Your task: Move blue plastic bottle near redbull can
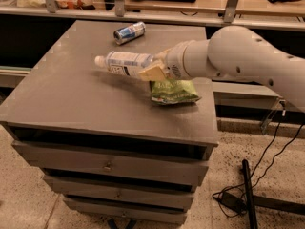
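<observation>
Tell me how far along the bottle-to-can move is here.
Grasp looks done: the gripper is shut on the base end of the blue plastic bottle, and a shadow beneath suggests it is off the cabinet top. In hand: the carry, bottle held horizontal. Left: closing the gap to the redbull can lying at the far edge, then setting the bottle down.
</observation>
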### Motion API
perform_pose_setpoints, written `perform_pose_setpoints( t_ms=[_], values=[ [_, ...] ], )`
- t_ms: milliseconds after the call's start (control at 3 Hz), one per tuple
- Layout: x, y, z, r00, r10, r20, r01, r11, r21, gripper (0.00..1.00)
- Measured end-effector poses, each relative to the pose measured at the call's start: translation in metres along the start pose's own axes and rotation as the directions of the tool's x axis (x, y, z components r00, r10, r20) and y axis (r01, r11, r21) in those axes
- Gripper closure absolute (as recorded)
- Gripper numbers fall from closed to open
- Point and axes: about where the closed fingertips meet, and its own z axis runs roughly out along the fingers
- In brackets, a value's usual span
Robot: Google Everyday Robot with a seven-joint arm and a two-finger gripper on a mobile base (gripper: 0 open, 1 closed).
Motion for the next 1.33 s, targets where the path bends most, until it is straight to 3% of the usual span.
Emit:
perform_pose_setpoints(
  t_ms=[333,1000,1333],
  values=[
    [0.006,-0.038,-0.007,0.998,0.06,-0.01,-0.058,0.9865,0.153,1.0],
    [0.004,-0.074,0.011,0.997,0.063,-0.035,-0.053,0.973,0.225,1.0],
    [0.008,-0.094,0.034,0.996,0.047,-0.071,-0.031,0.9752,0.219,1.0]
  ],
)
